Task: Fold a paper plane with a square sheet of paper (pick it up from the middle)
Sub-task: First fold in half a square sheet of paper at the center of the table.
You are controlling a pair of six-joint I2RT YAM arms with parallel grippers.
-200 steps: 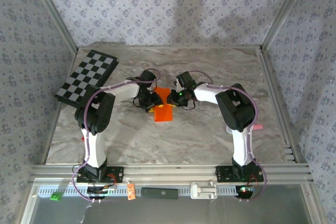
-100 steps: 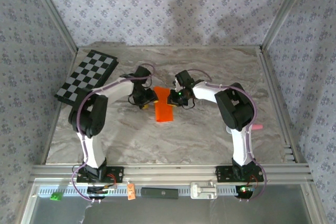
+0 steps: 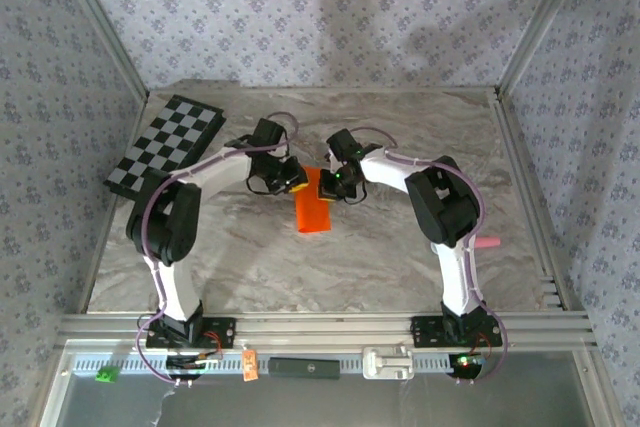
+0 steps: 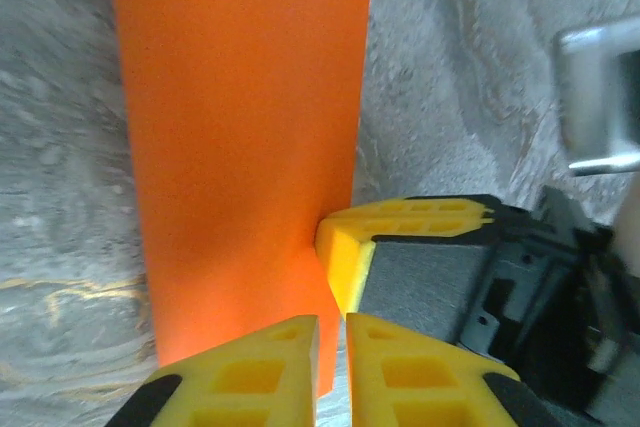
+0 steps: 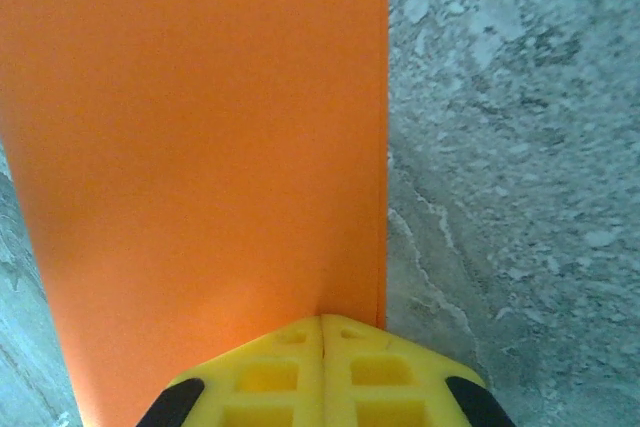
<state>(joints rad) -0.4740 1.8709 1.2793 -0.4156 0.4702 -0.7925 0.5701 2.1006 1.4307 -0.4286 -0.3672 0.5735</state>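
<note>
Overhead, the thin bright orange folded paper sheet (image 3: 313, 209) lies on the marbled worktop (image 3: 400, 257) between both arms, while the wrist views add the left gripper (image 4: 332, 357) hovering above its edge and the right gripper (image 5: 322, 347) fully closed, tips against it.

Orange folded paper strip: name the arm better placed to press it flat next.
Right, probably: the right gripper is shut, tips resting on the orange folded paper strip inside its edge; the left gripper hovers above the strip's very edge.
</note>
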